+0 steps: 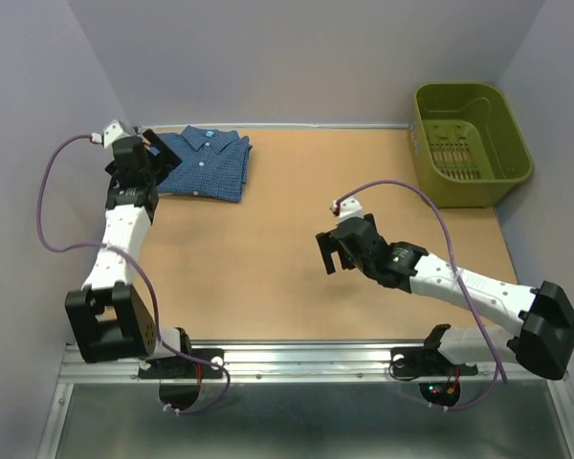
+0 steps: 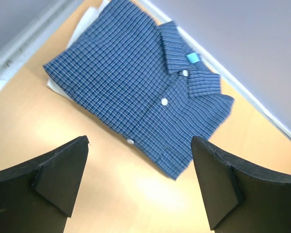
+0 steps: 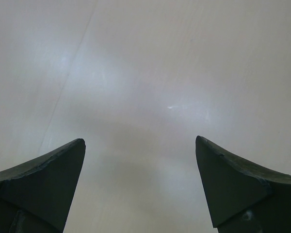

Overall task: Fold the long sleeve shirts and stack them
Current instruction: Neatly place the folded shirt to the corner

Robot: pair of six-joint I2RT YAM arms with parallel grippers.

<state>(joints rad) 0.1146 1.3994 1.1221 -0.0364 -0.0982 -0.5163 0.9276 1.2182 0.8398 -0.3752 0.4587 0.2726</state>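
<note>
The dark blue checked long sleeve shirt (image 1: 209, 164) lies folded at the table's far left, collar toward the back wall. In the left wrist view the blue shirt (image 2: 136, 92) rests on top of the white shirt (image 2: 54, 85), of which only a thin edge peeks out along the left side. My left gripper (image 1: 161, 163) hovers at the shirt's left edge. Its jaws stand wide open and hold nothing; the left gripper (image 2: 140, 141) is well above the tabletop. My right gripper (image 1: 330, 256) hangs open over the middle of the table; the right gripper (image 3: 139, 141) faces the bare tabletop.
An olive-green plastic basket (image 1: 471, 143) stands at the far right corner of the tan table (image 1: 287, 277). Grey walls close in the left, back and right sides. A purple cable loops off each arm.
</note>
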